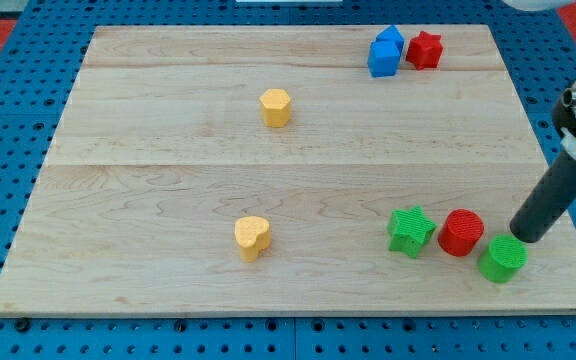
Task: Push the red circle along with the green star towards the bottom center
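The red circle (461,232) sits near the view's bottom right, touching or nearly touching the green star (410,230) on its left. A green circle (503,258) lies just right of and below the red circle. My tip (524,237) rests on the board just right of the red circle and right above the green circle, close to both. The dark rod rises from it toward the view's right edge.
A yellow heart (252,237) lies at bottom centre-left. A yellow hexagon (276,107) sits at upper centre. Two blue blocks (385,52) and a red star (424,49) cluster at top right. The wooden board (168,190) has a pegboard around it.
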